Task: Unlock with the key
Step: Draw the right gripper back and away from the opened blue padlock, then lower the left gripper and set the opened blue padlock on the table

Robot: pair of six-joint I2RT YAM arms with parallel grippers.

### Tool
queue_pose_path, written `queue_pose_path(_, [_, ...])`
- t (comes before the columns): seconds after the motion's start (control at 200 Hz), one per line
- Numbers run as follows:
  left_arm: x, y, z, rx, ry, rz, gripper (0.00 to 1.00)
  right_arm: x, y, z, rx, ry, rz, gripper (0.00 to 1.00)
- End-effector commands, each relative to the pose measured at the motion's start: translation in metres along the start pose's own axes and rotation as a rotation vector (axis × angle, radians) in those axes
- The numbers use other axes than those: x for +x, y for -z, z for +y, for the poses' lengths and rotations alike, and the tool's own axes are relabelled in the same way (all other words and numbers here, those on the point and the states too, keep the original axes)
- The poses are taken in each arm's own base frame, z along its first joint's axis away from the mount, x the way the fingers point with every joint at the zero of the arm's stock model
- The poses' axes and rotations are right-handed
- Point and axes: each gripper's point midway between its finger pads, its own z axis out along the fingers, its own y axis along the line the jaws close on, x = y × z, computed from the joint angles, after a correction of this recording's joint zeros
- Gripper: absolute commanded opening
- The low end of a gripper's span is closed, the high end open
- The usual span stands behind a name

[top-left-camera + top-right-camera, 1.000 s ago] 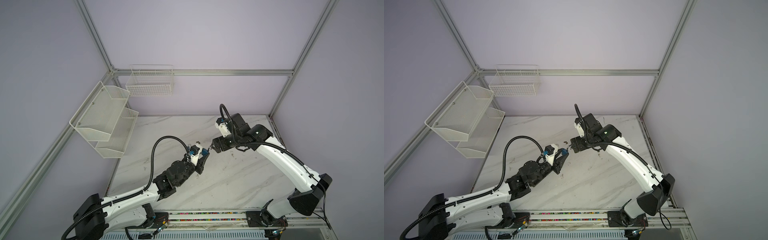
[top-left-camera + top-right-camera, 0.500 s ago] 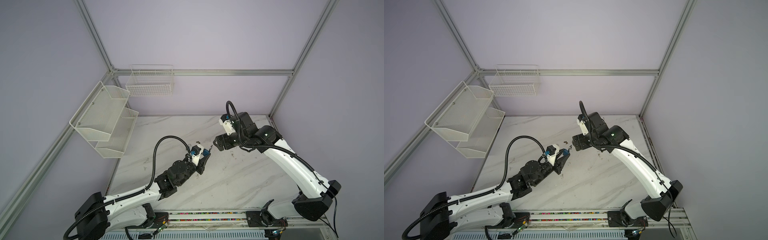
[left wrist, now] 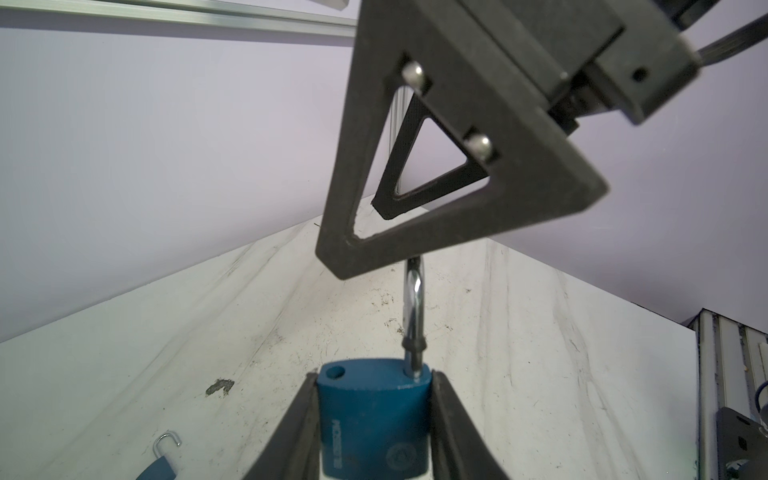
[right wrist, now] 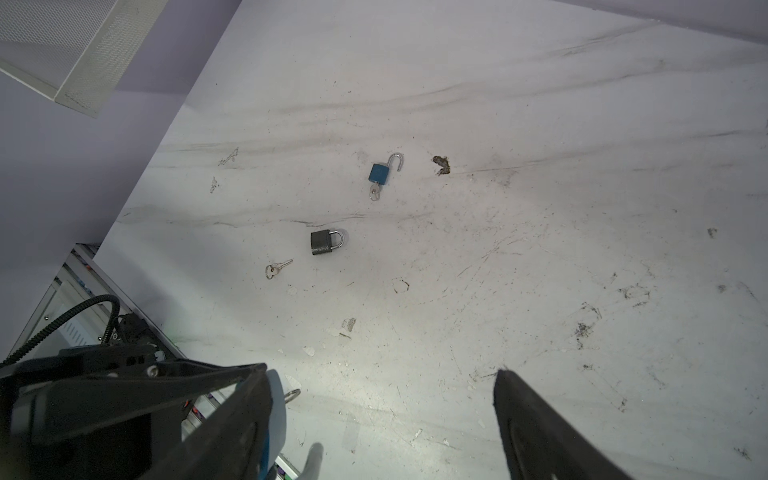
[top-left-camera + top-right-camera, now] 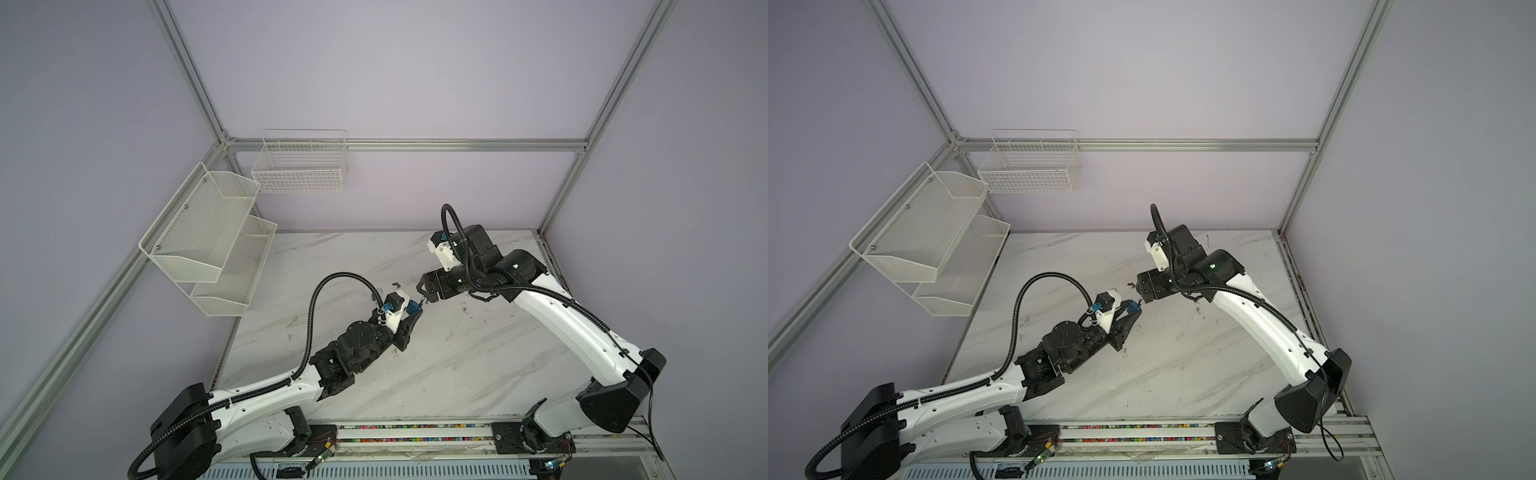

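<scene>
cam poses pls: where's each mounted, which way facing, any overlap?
Top views: high over bases, looking down on the table; both arms, left claw, right claw.
Left wrist: on left arm, looking along its fingers at the held padlock; right claw beyond.
Right wrist: on right arm, facing down at table; own fingers.
Shared: spare open padlock, both wrists.

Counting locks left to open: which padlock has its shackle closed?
The dark grey padlock lying beside the loose key. Both blue ones have open shackles: the keyed blue padlock, and the held blue padlock in the left gripper.
</scene>
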Motion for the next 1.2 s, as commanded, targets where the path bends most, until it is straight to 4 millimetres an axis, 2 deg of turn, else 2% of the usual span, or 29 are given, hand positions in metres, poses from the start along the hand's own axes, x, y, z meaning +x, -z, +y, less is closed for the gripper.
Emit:
queue_pose_path(0.0, [-0.026, 0.007, 0.003, -0.014, 0.008, -0.108, 0.00, 0.005, 0.010, -0.006, -0.005, -0.015, -0.006, 0.87])
queue_pose_path(0.19, [-0.026, 0.008, 0.003, -0.013, 0.011, -0.117, 0.00, 0.010, 0.017, -0.007, -0.040, -0.029, -0.002, 0.87])
queue_pose_path(0.415, [-0.028, 0.007, 0.005, -0.024, 0.014, -0.121, 0.00, 0.016, 0.025, 0.004, -0.116, -0.019, -0.005, 0.87])
queue_pose_path(0.7, [-0.027, 0.006, 0.011, -0.058, 0.030, -0.117, 0.00, 0.017, 0.022, -0.011, -0.056, -0.042, -0.008, 0.87])
queue_pose_path(0.715, [-0.027, 0.006, 0.011, -0.060, 0.031, -0.115, 0.00, 0.015, 0.029, -0.011, -0.054, -0.042, -0.029, 0.87])
queue_pose_path(0.87, [-0.019, -0.005, 0.016, -0.103, 0.059, -0.071, 0.00, 0.002, 0.042, -0.035, 0.076, -0.083, -0.106, 0.87])
queue_pose_path(1.03, [-0.006, -0.031, 0.021, -0.183, 0.109, 0.032, 0.00, -0.011, 0.059, -0.074, 0.275, -0.182, -0.220, 0.95])
queue_pose_path(1.2, [0.014, -0.061, 0.030, -0.305, 0.193, 0.152, 0.00, -0.017, 0.064, -0.094, 0.327, -0.269, -0.322, 0.97])
